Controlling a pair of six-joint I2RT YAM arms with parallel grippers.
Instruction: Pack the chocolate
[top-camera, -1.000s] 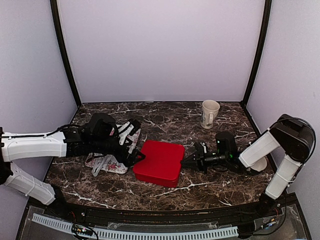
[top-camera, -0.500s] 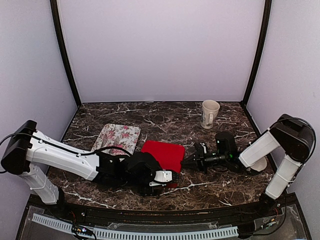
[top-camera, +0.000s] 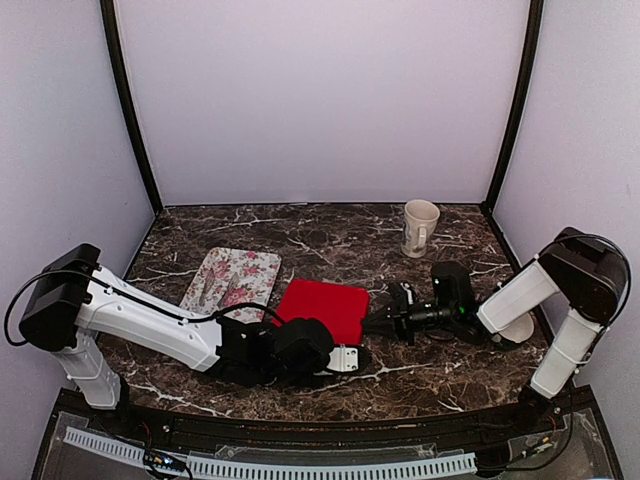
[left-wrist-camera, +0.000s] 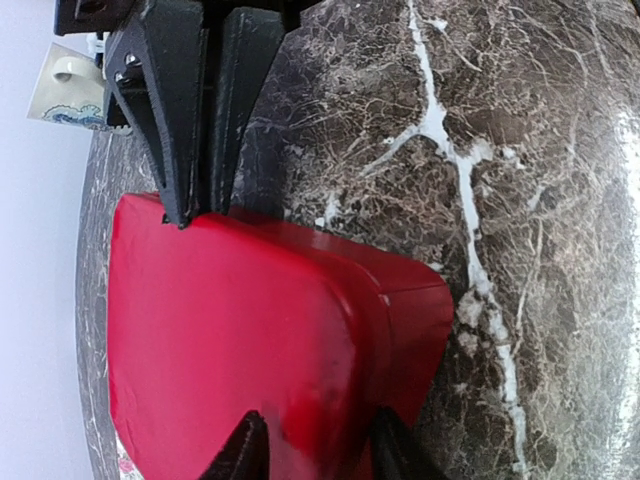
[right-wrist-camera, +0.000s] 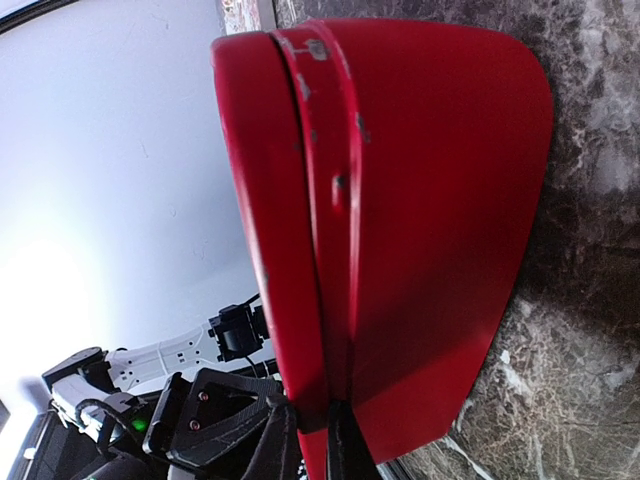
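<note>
Starting nearest, at lower centre of the overhead view: the left gripper (top-camera: 348, 356) lies low at the near edge of the red box (top-camera: 325, 305). Its fingertips are moderately parted with the box's near corner between them; contact cannot be confirmed. At centre right, the right gripper (top-camera: 378, 322) has its fingers set narrow, pinching the lip at the box's right edge. The box is closed on the marble table (top-camera: 300, 235). The chocolate is not visible in any view. A floral tray (top-camera: 232, 278) sits just left of the box. A mug (top-camera: 420, 227) stands upright at upper right, well apart.
</note>
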